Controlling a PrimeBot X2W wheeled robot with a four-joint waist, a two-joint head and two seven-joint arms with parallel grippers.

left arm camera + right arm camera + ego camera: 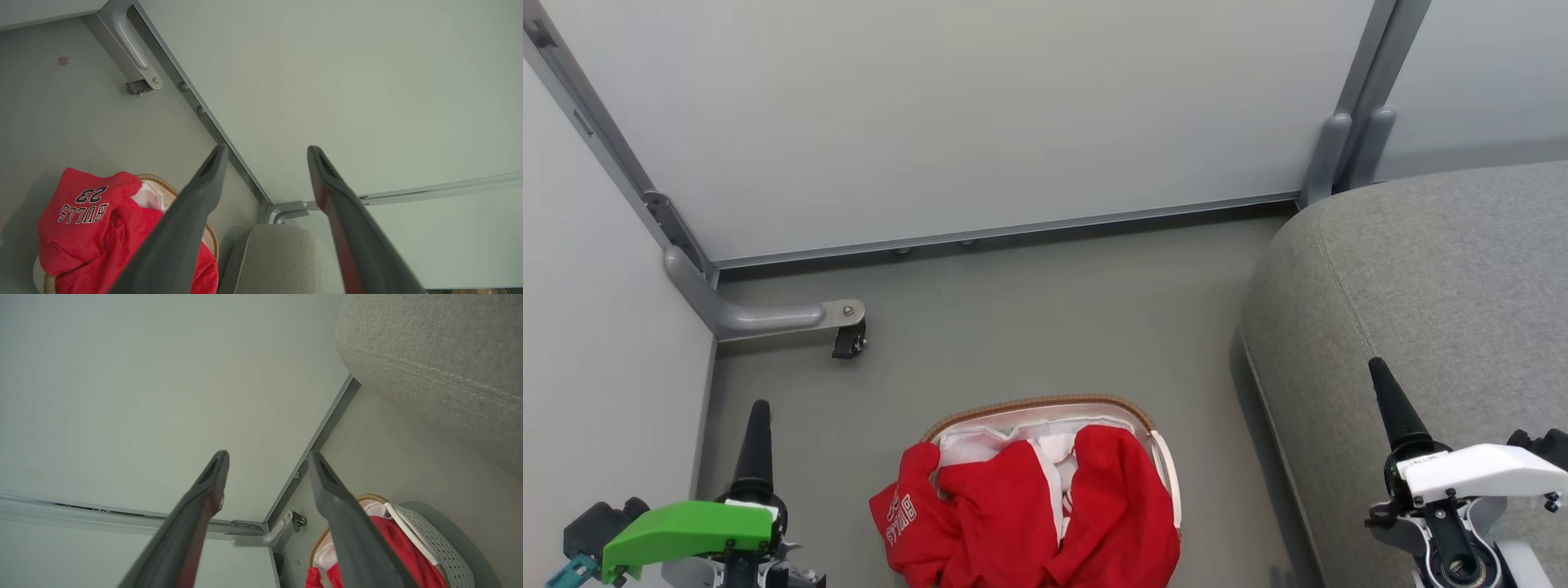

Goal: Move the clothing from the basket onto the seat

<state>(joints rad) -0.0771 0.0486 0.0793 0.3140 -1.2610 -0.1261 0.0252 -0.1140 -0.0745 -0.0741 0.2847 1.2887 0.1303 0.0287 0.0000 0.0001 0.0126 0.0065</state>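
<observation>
We see the clothing (pixel 1045 510) heaped in the basket (pixel 1045 403), red fabric piled over most of it w/ the white liner (pixel 976 447) showing at the back. One piece hangs out over the basket's left rim, and in the L wrist view we read white-edged black lettering on it, "BULLS" w/ a number. The basket sits on the floor (pixel 1029 302), near the seat (pixel 1429 286) but not touching it; a strip of floor lies btw them. The seat takes the right side of the head view. L gripper (pixel 266 148): jaws spread wide, holding nothing; in the head view it hangs at lower left, above the floor, left of the basket & apart from it. R gripper (pixel 266 454): likewise spread & empty; in the head view it's at lower right, over the seat. We see both clear of clothing & basket. Behind the basket a pale wall panel (pixel 947 106) meets the floor, and a grey bracket w/ a small caster (pixel 849 339) sits by the back left corner.
</observation>
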